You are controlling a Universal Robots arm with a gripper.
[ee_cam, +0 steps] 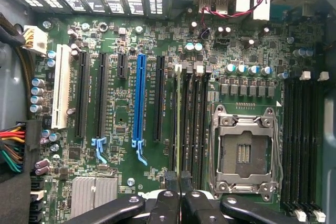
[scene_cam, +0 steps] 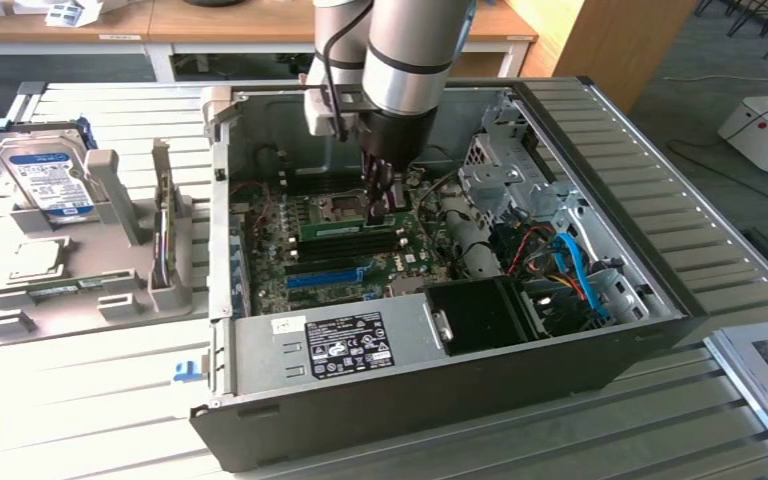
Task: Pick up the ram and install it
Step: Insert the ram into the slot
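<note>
While clamped by the gripper (ee_cam: 180,195) along its thin upper edge, seen end-on as a narrow pale-green line: the ram (ee_cam: 179,124), standing upright over the bank of dark memory slots (ee_cam: 193,124) on the motherboard (ee_cam: 121,124), between the silver processor socket (ee_cam: 243,150) and the long blue slot (ee_cam: 140,98). Black fingers (ee_cam: 169,182) pressed close together on either side of the stick, with nothing else in their grasp. From the exterior view, arm reaching straight down into an open computer case (scene_cam: 651,300), green stick lying along the slots just beneath it. Cannot tell whether fully seated, resting on the lip of a slot, or hovering just above. Likely trouble from here: pushing down a little off line, landing the lower edge on the wall between two neighbouring slots instead of in a groove, bending the stick or scraping its contacts. Also possible: notch facing the wrong way, or white end clips (ee_cam: 178,69) standing shut and blocking the way in. Danger in pressing harder at one end: tipping the stick, seating one end and leaving the other proud. Danger in letting go too soon: dropping it flat across the slots or onto the bare socket close by. Little room on either side for a slip.
</note>
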